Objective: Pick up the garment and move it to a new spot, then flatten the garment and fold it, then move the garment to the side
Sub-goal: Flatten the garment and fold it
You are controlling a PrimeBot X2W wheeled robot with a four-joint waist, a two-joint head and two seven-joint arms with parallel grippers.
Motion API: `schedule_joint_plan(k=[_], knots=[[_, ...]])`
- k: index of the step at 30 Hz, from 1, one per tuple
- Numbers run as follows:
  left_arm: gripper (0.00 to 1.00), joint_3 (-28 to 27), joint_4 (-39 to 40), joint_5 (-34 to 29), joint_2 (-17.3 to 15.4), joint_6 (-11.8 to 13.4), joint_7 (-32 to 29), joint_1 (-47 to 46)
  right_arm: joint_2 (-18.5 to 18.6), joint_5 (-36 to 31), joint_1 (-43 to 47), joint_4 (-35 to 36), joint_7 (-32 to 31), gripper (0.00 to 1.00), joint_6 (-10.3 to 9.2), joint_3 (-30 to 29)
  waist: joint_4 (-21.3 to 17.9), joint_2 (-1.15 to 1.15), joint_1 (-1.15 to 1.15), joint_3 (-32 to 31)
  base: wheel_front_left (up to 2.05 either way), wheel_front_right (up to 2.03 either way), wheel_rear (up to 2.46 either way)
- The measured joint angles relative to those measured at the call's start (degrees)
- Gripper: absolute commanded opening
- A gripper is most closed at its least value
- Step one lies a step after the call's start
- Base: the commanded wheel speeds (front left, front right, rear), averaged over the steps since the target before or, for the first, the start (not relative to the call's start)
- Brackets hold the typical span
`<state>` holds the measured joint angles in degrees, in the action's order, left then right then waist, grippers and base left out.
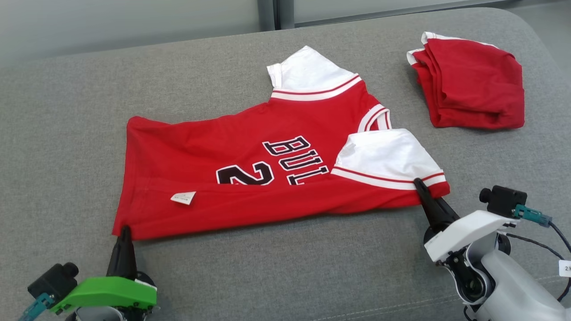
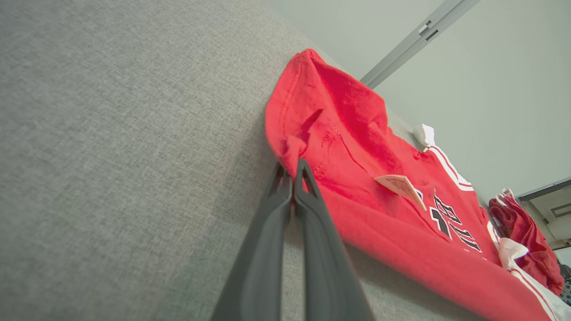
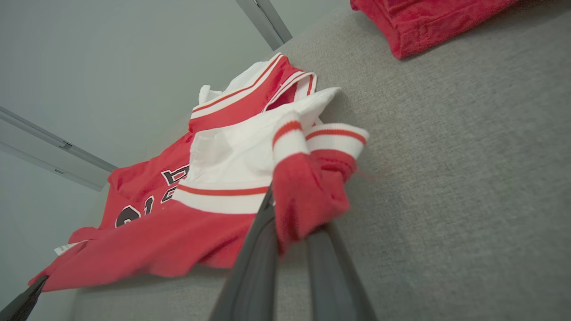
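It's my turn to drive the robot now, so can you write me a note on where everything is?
Left gripper: shut on the jersey at its near hem corner.
Right gripper: shut on its near sleeve-end corner.
Jersey: flat on the grey cushion, near edge folded over the lettering; a folded red garment lies at the far right.
Done: spread out, first fold looks made.
To do: finish folding, move it aside.

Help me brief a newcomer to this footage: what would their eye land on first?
The red and white jersey with black lettering, spread across the middle of the grey cushion, grabs attention first. The left jaws pinch its near hem corner and the right jaws are shut on bunched fabric by the sleeve cuff, at opposite ends of its near edge. A folded red garment lies apart at the far right.
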<state>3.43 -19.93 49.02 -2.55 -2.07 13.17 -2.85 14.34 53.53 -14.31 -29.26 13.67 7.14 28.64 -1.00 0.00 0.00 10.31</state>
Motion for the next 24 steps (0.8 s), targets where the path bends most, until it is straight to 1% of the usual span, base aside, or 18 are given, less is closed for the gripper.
schedule_joint_plan(k=[7, 12, 19, 24], knots=[[0.0, 1.19, 2.77, 0.07, 0.04, 0.05, 0.01, 5.3, 1.42, -0.05, 5.29, 4.04, 0.43, 0.0, 0.0, -0.79, 0.35, 0.0, 0.0, -0.27, 0.0, 0.0, 0.0], [0.0, 2.11, 5.05, 0.09, 0.04, 0.08, 0.08, 8.01, 2.18, -0.55, 6.7, 6.76, 0.43, 0.0, -0.01, -0.81, 0.66, 0.0, 0.0, -0.44, 0.0, 0.0, 0.0], [0.0, 3.24, 5.88, 0.14, 0.02, 0.66, 0.08, 10.23, 2.46, -0.54, 9.57, 7.31, 0.47, 0.0, -0.21, -1.04, 0.99, 0.0, 0.0, -1.47, 0.0, 0.0, 0.0], [0.0, 4.19, 5.98, 0.23, 0.01, 1.8, -0.04, 12.89, 2.49, -0.36, 12.01, 7.32, 0.47, 0.0, -0.67, -0.94, 1.15, 0.0, 0.0, -1.94, 0.0, 0.0, 0.0]])
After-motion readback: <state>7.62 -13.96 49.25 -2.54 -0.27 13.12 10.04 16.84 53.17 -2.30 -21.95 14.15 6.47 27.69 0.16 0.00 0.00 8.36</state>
